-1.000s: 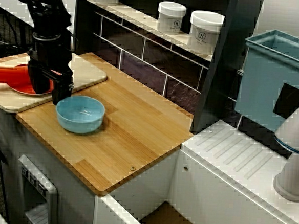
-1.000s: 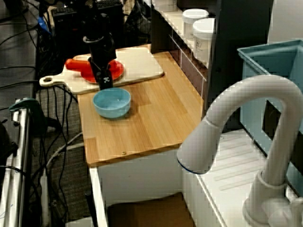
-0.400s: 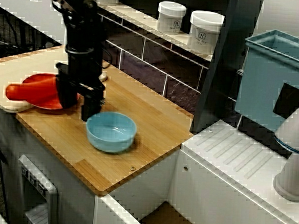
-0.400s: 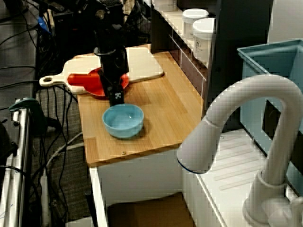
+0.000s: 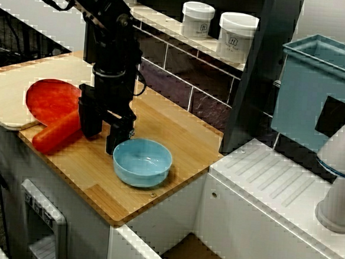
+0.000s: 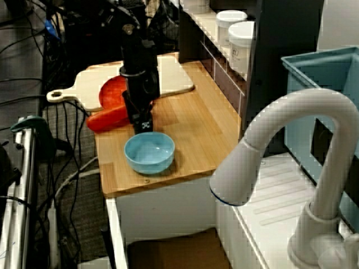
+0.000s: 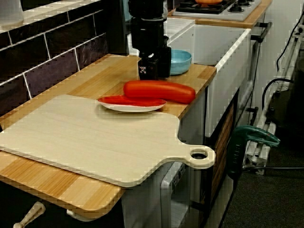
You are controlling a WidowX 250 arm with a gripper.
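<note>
**Bowl close to the table's edge – push low and slow**

The end effector (image 5: 101, 142) stands upright over the table (image 5: 178, 130), released: its two fingers are parted and nothing shows between them. The finger (image 5: 117, 138) on the bowl's side touches the outer wall of the bowl (image 5: 142, 162). The other finger stands just beside the sausage (image 5: 56, 134), which lies on the table top beside the board.

The bowl sits upright and empty near the table's front corner on the sink side, close to both edges. The view from the board end shows the bowl (image 7: 181, 61) beyond the fingers, not between them.

This looks like a nudge, not a lift. To do it well:

- Keep the fingertip low on the bowl's wall, under the rim, so the bowl slides and does not tip.
- Aim the push through the bowl's middle – off-centre contact would likely spin it away.
- Little table is left, so go slowly and stop short of the edge.
- Mind the far finger: the sausage reaches the front edge and could roll off.
</note>
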